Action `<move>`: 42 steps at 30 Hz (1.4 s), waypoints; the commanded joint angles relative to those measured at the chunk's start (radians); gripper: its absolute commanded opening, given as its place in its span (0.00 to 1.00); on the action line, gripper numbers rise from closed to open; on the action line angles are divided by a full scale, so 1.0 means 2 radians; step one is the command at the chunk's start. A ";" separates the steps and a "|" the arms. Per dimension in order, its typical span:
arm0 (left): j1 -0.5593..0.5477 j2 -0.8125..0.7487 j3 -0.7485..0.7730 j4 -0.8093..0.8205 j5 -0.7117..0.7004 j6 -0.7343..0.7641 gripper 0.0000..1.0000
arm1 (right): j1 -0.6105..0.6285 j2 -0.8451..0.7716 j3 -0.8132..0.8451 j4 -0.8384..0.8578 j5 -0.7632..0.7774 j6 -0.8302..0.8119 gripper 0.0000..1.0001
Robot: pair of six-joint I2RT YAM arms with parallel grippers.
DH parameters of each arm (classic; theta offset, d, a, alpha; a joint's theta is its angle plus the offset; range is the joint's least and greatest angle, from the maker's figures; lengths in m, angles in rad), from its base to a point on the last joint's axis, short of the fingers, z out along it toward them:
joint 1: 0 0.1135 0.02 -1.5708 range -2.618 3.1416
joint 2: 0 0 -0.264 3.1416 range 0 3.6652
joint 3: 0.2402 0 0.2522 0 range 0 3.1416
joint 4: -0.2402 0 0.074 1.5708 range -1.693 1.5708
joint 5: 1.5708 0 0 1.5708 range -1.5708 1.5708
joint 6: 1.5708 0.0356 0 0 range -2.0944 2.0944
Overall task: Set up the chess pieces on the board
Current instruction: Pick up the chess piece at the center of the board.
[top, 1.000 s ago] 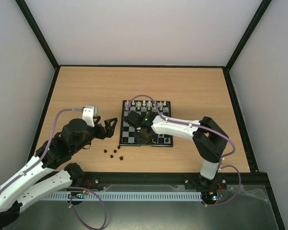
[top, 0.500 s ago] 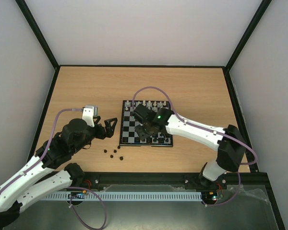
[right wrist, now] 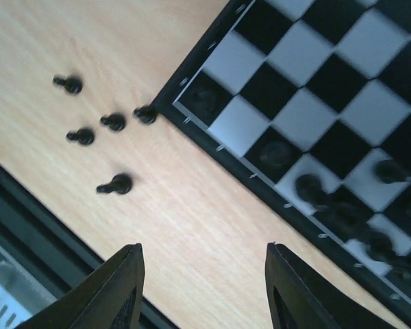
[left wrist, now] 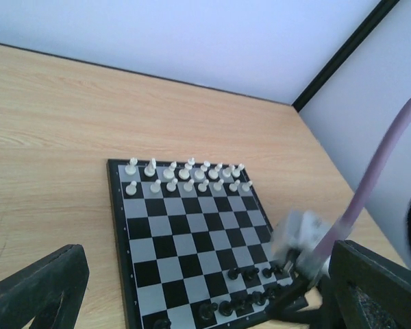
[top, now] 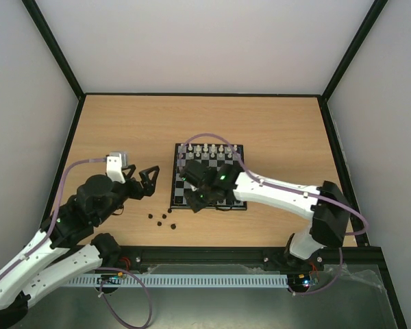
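A bunch of the chess pieces (left wrist: 250, 274) sit on the board's (left wrist: 185, 233) near rows, and five more lie loose on the table (top: 123, 123) off its near-left corner. The right gripper (right wrist: 202, 250) hangs over that corner, released and empty. The left gripper (top: 145, 177), further left, is spread wide and empty too. White pieces (left wrist: 185, 175) fill the far rows.

Lab cell: white walls (top: 205, 41), black frame (top: 53, 48).

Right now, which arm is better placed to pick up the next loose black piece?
Probably right: the right gripper hangs open and empty near the loose black pieces; the left gripper faces the board.
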 commanded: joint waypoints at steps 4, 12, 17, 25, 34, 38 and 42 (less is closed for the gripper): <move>0.002 -0.049 0.000 -0.011 -0.037 -0.013 0.99 | 0.060 0.080 0.029 -0.003 -0.016 0.003 0.49; 0.002 -0.070 0.000 -0.014 -0.043 -0.013 0.99 | 0.086 0.156 0.077 -0.019 -0.013 0.005 0.47; 0.002 -0.071 -0.001 -0.011 -0.040 -0.012 0.99 | 0.094 0.175 0.085 -0.018 -0.021 0.019 0.44; 0.002 -0.072 -0.002 -0.011 -0.034 -0.010 0.99 | 0.104 0.200 0.097 -0.019 -0.018 0.033 0.44; 0.002 -0.073 -0.002 -0.007 -0.028 -0.008 0.99 | 0.110 0.217 0.114 -0.027 -0.016 0.043 0.39; 0.002 -0.072 -0.002 -0.006 -0.025 -0.006 0.99 | 0.111 0.227 0.121 -0.032 -0.010 0.045 0.40; 0.002 -0.072 -0.003 -0.006 -0.024 -0.005 0.99 | 0.111 0.235 0.127 -0.031 -0.010 0.043 0.40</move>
